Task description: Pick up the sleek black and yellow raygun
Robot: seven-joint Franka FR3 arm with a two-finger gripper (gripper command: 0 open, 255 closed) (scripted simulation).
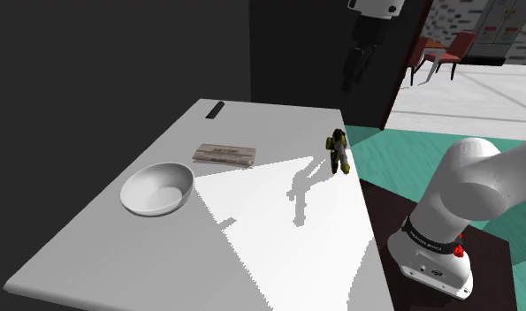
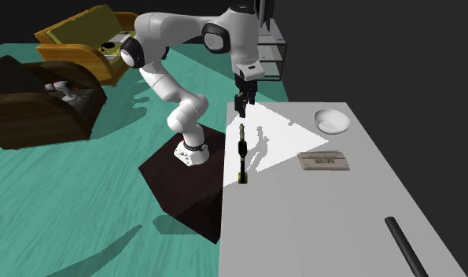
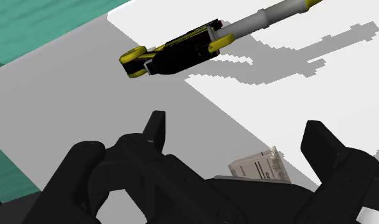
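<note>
Wrist view, raygun point(image 3: 181, 54) muzzle cut off

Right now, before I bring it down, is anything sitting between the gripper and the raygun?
Nothing visible does. The open gripper hangs in the air by the black and yellow raygun, which lies alone near the table edge. The white bowl and the printed packet lie off to the side.

We see bare bench point(image 1: 278, 247) around the raygun point(image 1: 339, 151); the booklet point(image 1: 224, 155) and bowl point(image 1: 156, 189) lie well apart.
</note>
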